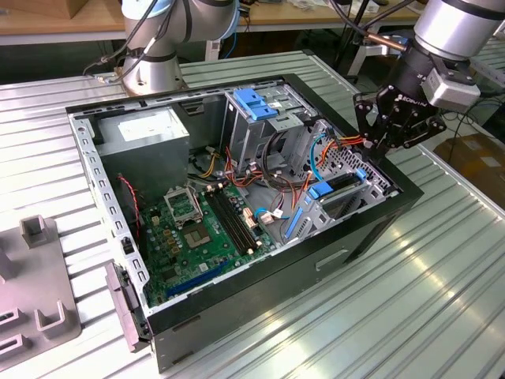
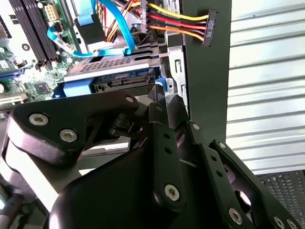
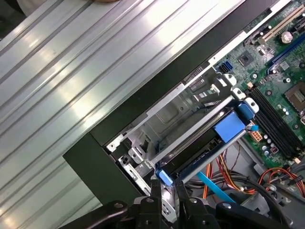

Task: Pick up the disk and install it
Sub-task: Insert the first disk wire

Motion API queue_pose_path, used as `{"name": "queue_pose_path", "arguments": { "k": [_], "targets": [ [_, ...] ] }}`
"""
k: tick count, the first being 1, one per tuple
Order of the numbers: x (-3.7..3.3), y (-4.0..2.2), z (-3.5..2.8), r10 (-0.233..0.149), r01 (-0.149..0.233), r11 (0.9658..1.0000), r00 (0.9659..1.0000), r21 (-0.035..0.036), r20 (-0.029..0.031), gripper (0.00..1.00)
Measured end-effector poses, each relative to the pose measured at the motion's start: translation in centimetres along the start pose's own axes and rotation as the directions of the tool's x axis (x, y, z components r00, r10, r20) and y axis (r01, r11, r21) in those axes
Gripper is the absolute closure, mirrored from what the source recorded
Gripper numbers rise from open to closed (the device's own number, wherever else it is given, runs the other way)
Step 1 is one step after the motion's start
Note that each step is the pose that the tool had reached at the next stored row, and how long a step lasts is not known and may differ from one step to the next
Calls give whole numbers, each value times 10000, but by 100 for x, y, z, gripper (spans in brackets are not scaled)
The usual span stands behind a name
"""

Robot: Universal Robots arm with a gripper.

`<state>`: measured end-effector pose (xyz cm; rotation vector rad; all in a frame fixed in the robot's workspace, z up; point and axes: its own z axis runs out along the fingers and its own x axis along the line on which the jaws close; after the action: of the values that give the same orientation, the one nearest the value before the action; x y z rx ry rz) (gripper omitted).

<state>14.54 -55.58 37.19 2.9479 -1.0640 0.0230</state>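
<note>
Gripper (image 1: pixel 380 146), at the case's (image 1: pixel 260 284) 2 o'clock in the exterior view, is open over the disk's (image 2: pixel 125 82) blue end; if tilted, it could jam or snag cables (image 2: pixel 171 21).

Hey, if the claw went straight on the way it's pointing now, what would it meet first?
Probably the disk: in the first wrist view the claw points at its blue rail end in the drive bay. Whether they already touch is unclear.
</note>
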Motion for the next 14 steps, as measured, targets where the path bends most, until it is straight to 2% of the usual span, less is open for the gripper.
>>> {"name": "queue_pose_path", "arguments": {
  "k": [4,8,11,13,14],
  "targets": [
    [43,-75,1,-139,139,9999,9999,3,0,75],
    [54,-101,1,-158,158,9999,9999,2,-1,75],
    [26,-218,1,-161,161,9999,9999,1,-1,75],
    [-27,-345,0,-163,163,9999,9999,-11,-12,75],
    [-32,-358,0,-167,167,9999,9999,-12,-12,75]
  ]
}}
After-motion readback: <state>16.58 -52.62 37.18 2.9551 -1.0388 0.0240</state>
